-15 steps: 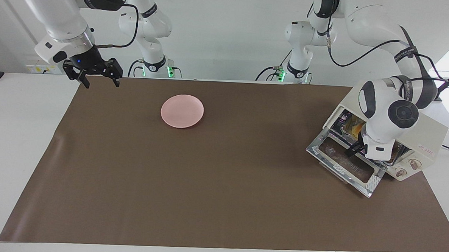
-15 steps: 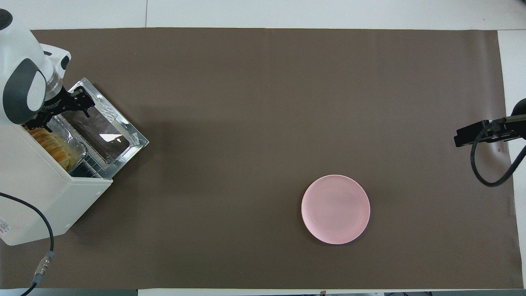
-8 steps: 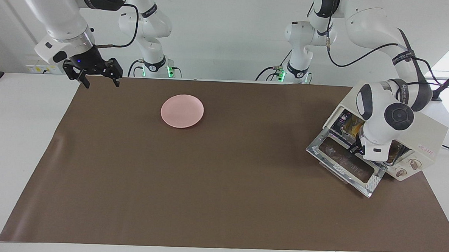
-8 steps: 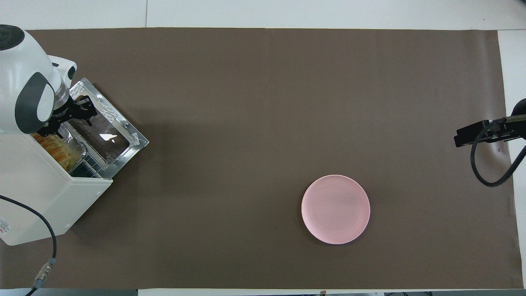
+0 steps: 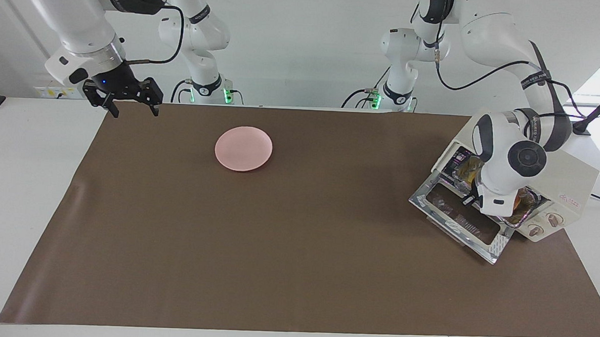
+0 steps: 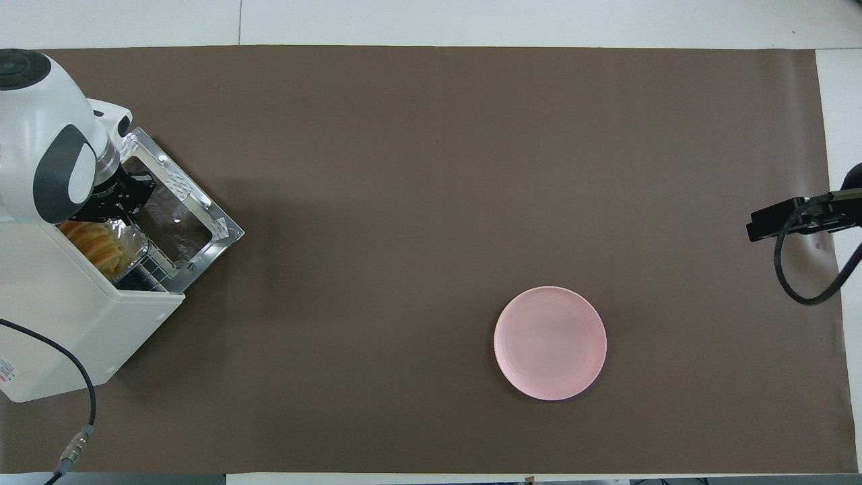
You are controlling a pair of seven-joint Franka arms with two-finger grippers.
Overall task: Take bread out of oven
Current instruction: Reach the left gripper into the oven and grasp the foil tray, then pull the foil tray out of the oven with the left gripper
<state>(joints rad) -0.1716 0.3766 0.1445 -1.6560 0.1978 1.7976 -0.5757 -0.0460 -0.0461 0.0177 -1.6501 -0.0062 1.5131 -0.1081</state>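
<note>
The cream-white oven [image 5: 575, 178] stands at the left arm's end of the table, its glass door [image 5: 457, 221] dropped open. The golden ridged bread [image 6: 94, 241] lies inside on a crinkled foil tray [image 6: 133, 244]; in the facing view only its end [image 5: 468, 168] shows past the arm. My left gripper [image 5: 473, 195] is at the oven's mouth over the inner edge of the door, right by the tray and bread; it also shows in the overhead view [image 6: 124, 201]. My right gripper [image 5: 133, 109] is open and empty, raised over the mat's edge at the right arm's end.
A round pink plate [image 5: 243, 148] lies on the brown mat [image 5: 276, 248], toward the right arm's end and near the robots; it also shows in the overhead view [image 6: 550, 343]. The oven's black cable [image 6: 74, 377] trails off the table beside it.
My left gripper has lowered a little at the oven's mouth, by the foil tray and bread, and closed. The right arm has not moved.
</note>
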